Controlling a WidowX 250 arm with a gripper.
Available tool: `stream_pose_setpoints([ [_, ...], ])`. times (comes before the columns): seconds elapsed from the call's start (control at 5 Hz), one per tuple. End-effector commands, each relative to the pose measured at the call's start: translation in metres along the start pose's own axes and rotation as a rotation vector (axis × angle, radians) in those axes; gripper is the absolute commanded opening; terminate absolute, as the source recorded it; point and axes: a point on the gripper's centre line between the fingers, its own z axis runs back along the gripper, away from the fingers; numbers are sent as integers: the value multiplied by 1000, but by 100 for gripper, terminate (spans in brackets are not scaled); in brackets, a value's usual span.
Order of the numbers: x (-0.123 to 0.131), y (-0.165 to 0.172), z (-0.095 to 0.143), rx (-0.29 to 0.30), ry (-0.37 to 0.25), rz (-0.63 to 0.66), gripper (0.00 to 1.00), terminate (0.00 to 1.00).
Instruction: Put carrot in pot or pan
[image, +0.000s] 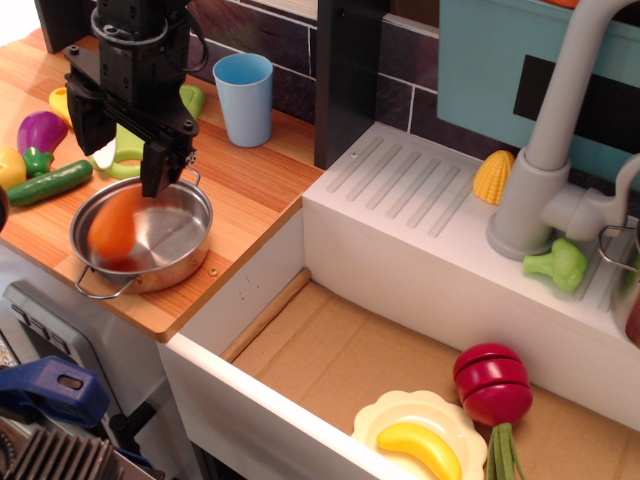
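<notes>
The orange carrot (113, 228) is a motion-blurred shape inside the left part of the shiny steel pan (172, 236), which sits on the wooden counter. My black gripper (120, 148) hangs just above the pan's far rim. It is open, its fingers (158, 168) are spread apart, and nothing is between them. The carrot is free of the gripper. The gripper's body hides most of the green cutting board behind it.
A blue cup (243, 96) stands behind the pan. An eggplant (40, 131) and a cucumber (50, 183) lie at the left. The sink to the right holds a cream bowl (385, 418) with a banana (420, 445) and a red vegetable (493, 383). Corn (493, 176), broccoli (557, 265) and a faucet (541, 160) are on the drainboard.
</notes>
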Motion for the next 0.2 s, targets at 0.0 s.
stream_pose_setpoints([
  [0.0, 3, 5, 6, 11, -27, 4, 100, 100],
])
